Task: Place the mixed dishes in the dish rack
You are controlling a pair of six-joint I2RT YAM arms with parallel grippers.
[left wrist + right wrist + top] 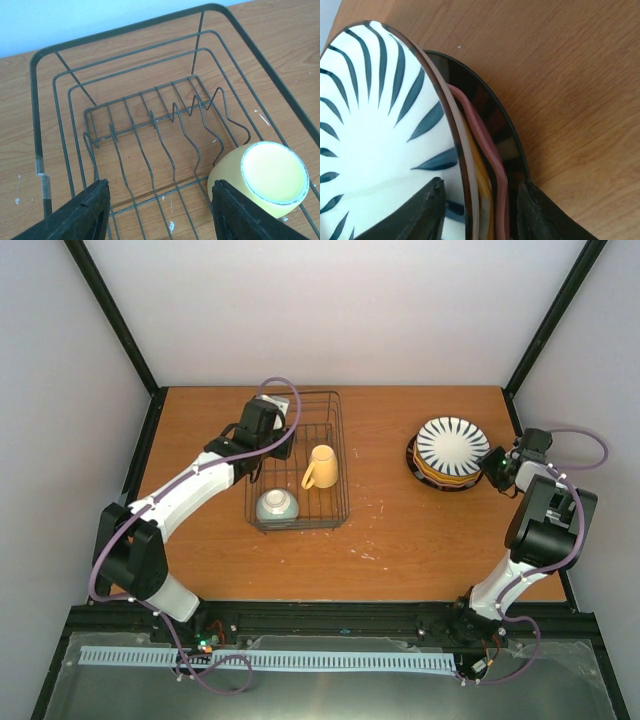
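Note:
The dark wire dish rack [335,430] stands at the table's middle left. In it a yellow mug [320,467] stands upside down and a pale blue-green bowl [277,506] sits at the near end. My left gripper [272,440] hovers over the rack's left part, open and empty [157,212], with the mug [265,175] by its right finger. The plates are stacked at the right, the striped plate [450,443] on top. My right gripper [488,468] is open [480,210], with its jaws either side of the stack's edge: striped plate [375,125], orange-yellow plate [482,185], pink plate [485,145], dark-rimmed plate [495,120].
The rack's upright divider wires [160,120] hold nothing at the far end. Black frame posts [145,440] and white walls close in the wooden table [390,520] at left, right and back. White scuff marks lie on the wood near the middle.

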